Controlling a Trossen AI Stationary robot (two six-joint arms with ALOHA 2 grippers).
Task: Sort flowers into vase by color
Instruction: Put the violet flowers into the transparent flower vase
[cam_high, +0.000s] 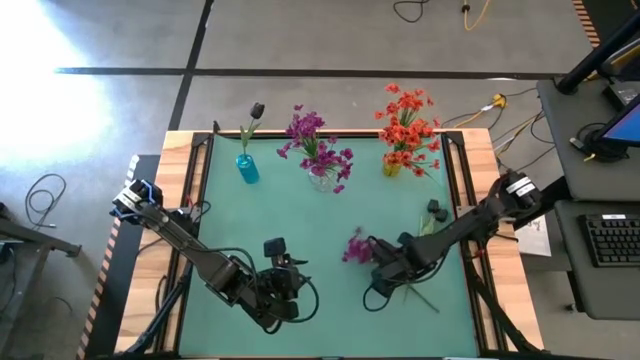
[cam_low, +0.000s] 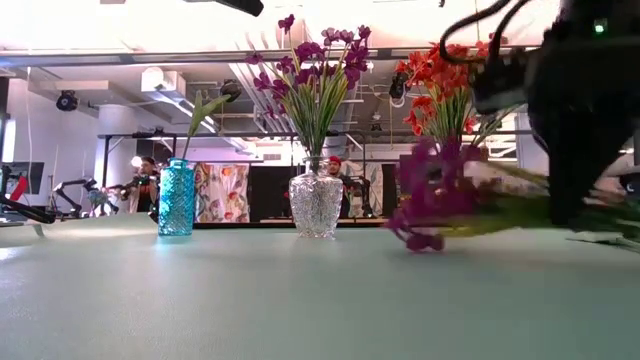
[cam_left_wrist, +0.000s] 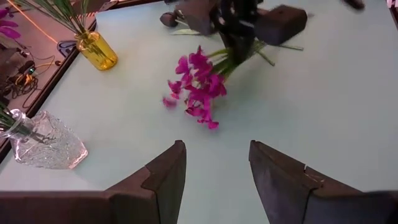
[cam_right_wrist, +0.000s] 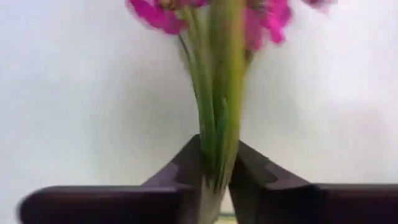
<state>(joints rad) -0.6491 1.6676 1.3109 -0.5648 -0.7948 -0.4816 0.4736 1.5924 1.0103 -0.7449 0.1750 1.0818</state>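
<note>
Now three vases (cam_high: 247, 168) stand filled while the right end effector (cam_right_wrist: 216, 175) pinches one magenta stem (cam_right_wrist: 217, 112).

Floor: grey polished concrete (cam_high: 330, 40), crossed by dark tape lines (cam_high: 300, 72); bright glare patch at one corner. Yellow and black cables (cam_high: 478, 12) lie loose on it. Black side desk (cam_high: 590, 200) carries a black keyboard (cam_high: 612, 240). Low view: white ceiling with exposed pipes (cam_low: 180, 75), patterned hanging curtain (cam_low: 222, 192).

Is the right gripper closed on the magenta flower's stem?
Yes, the right gripper pinches the green stem of the magenta flower between its fingers.
</note>
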